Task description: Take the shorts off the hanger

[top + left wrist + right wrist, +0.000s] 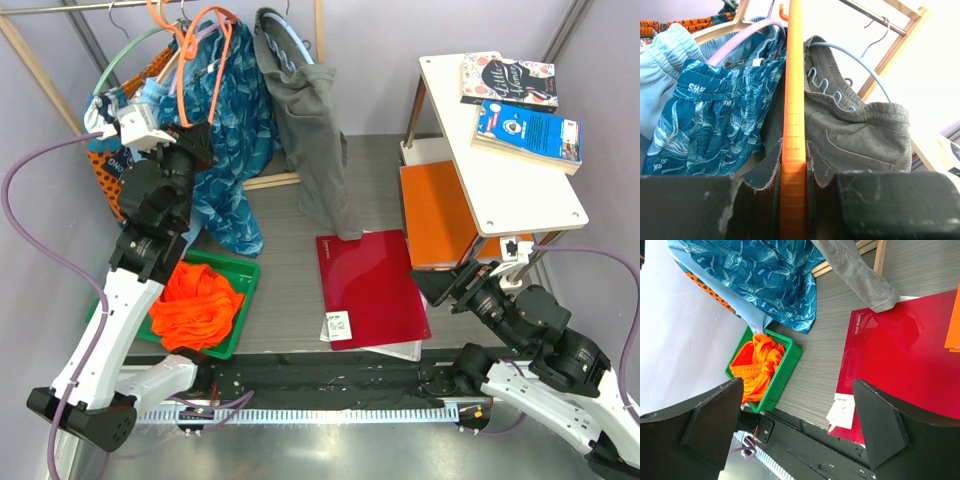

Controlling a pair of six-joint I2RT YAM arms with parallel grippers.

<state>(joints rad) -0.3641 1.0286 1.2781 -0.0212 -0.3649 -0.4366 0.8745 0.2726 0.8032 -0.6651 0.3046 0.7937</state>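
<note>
The thin orange hanger (217, 75) is up at the clothes rack at the back left, bare, among other hanging garments. My left gripper (195, 135) is raised to it and shut on its lower part. In the left wrist view the hanger (794, 100) runs straight up from between the pads of the left gripper (794, 165), which press on both its sides. The bright orange shorts (197, 305) lie crumpled in a green bin (245, 270) on the table's left, also in the right wrist view as shorts (757, 365) and bin (785, 375). My right gripper (440, 285) (797, 390) hovers open and empty at the right.
Blue patterned shorts (235, 130), grey trousers (310, 120) and light-blue shorts (660, 75) hang on the wooden rack. A red folder (370, 285) lies mid-table. At the right stand a white shelf (510, 185) with books (525, 130) and an orange board (435, 215).
</note>
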